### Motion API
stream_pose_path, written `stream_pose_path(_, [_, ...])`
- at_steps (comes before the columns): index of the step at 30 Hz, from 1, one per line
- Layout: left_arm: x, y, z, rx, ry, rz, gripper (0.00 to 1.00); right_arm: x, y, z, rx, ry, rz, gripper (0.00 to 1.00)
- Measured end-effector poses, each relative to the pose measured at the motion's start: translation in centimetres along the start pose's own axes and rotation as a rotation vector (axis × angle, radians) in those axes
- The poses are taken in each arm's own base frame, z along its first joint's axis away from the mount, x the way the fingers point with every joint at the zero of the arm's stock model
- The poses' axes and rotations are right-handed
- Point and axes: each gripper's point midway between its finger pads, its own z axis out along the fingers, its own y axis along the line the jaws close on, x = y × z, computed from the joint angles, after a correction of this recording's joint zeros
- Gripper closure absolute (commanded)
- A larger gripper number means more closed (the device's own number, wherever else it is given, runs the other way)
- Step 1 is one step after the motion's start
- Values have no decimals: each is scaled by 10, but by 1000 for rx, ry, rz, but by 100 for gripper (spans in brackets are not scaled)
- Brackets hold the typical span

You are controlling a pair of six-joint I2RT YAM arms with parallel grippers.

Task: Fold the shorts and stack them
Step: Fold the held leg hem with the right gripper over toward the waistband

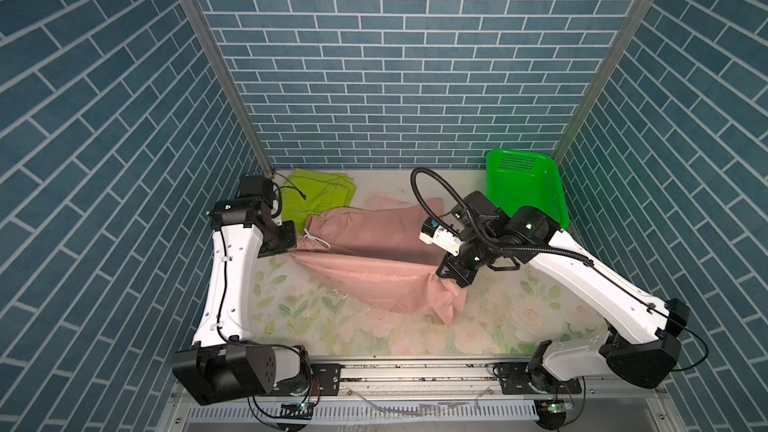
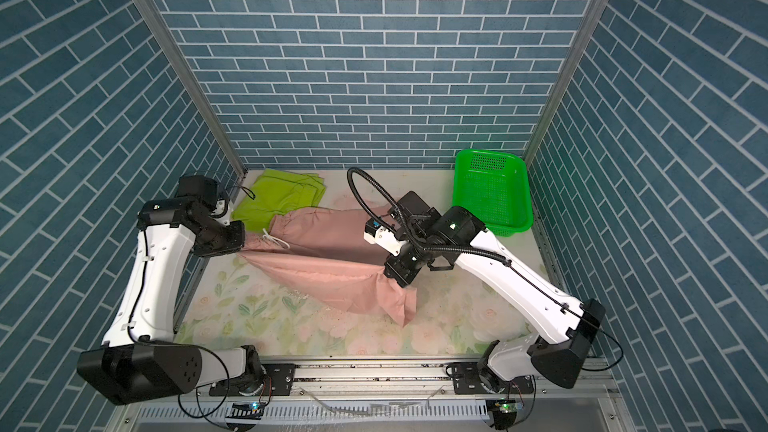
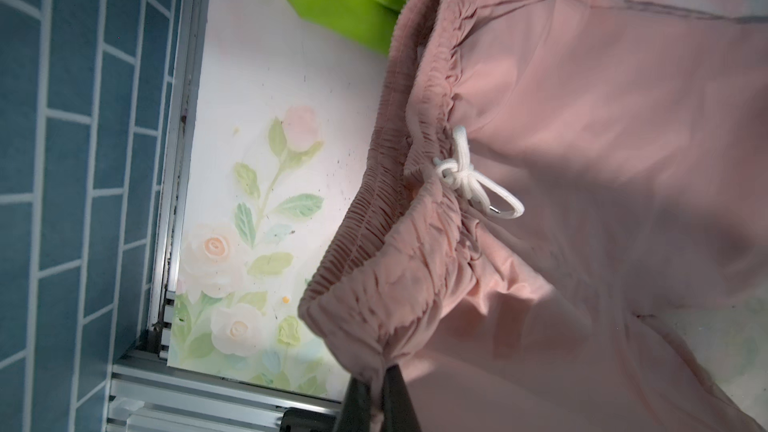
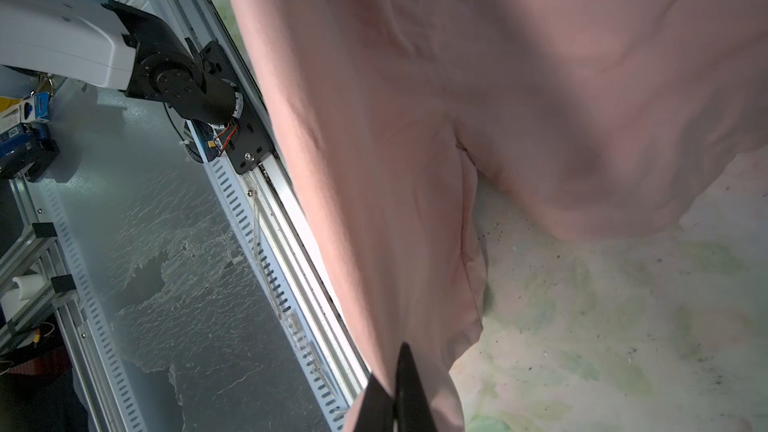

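**Two grippers hold the pink shorts by two ends**

The left gripper [image 3: 376,403] is pinching the waistband [image 3: 399,218] of the pink shorts [image 1: 374,251]. The right gripper [image 4: 394,392] is pinching the cloth at the other end. Both are pressed tight on it. The shorts hang between them, partly lifted off the table [image 1: 519,317], and the middle sags down. I think they are held like this to pull the cloth flat for a fold. The green shorts [image 1: 320,197] look folded in the back left corner, maybe waiting for the pink pair on top. The basket [image 1: 536,184] stands at the back right.
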Motion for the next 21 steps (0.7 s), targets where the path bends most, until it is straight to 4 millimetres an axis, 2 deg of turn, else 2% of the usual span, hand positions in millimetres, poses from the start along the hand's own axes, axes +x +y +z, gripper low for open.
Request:
stream_pose_path(4, [-31,-4,13,6,5,3,100,-21,-36,7,-20,21,11,100])
stream_pose_path(9, [-57,-13,38,34,60,10,100,-34,-77,17,-56,35,49,100])
stream_pose_path(17, [-97,-28,69,46,85,34,100,-60,-117,22,-76,18,50,100])
stream_pose_path(21, [-108,-32,82,43,93,39,100,-70,-140,28,-72,20,56,100])
